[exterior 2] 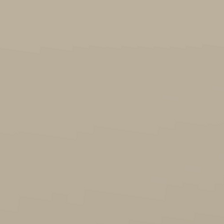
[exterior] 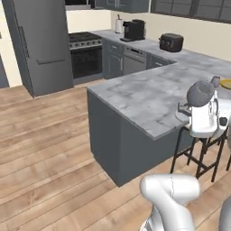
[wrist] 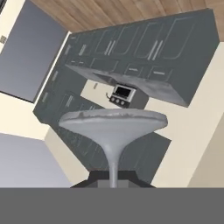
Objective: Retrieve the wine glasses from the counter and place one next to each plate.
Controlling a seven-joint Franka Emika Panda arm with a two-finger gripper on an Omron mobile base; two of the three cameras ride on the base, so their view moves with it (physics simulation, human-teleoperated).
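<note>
The claw (wrist: pixel 113 186) is pinched tight on the stem of 1 wine glass (wrist: pixel 113 127), which the hand view shows close up with its foot spread wide above the fingertips. From the left base view the arm's hand (exterior: pixel 204 118) hangs over the near right edge of the counter (exterior: pixel 149 97), above the bar stools (exterior: pixel 200 155), and a grey rounded shape at its top is part of the arm itself.

The grip is on a thin stem, so I judge a quick swing or a hard set-down could let the glass twist or slip through the fingers. It could also clip the counter edge if lowered too close to it.

Counting what shows: 2 wine glasses, 1 yellow plate rim (exterior: pixel 225 83) at the counter's far right edge, 1 toaster (exterior: pixel 171 42) and 1 coffee machine (exterior: pixel 134 30) along the back run, 1 oven (exterior: pixel 85 56), 1 fridge (exterior: pixel 40 45).
</note>
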